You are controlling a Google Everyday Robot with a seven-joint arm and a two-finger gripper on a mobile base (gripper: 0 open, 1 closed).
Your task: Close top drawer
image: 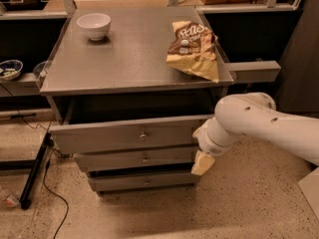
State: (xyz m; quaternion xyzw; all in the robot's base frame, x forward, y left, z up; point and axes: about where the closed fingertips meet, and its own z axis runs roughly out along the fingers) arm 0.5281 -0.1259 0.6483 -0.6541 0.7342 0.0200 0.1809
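Observation:
The top drawer (109,137) is the widest grey front, with a small silver knob (143,135) at its centre. It stands out clearly from the cabinet, with a dark gap showing above it under the grey top (124,63). My gripper (202,156), on the white arm (259,126) coming in from the right, is at the drawer front's right end, against or just in front of it. Its lower part hangs down past the middle drawer.
Two narrower drawer fronts, the middle (119,159) and the bottom (124,182), sit below. A white bowl (94,25) and a chip bag (194,49) lie on the top. A black stand leg (34,172) and a cable lie on the floor at left. A dark shelf (15,86) with a small bowl stands left.

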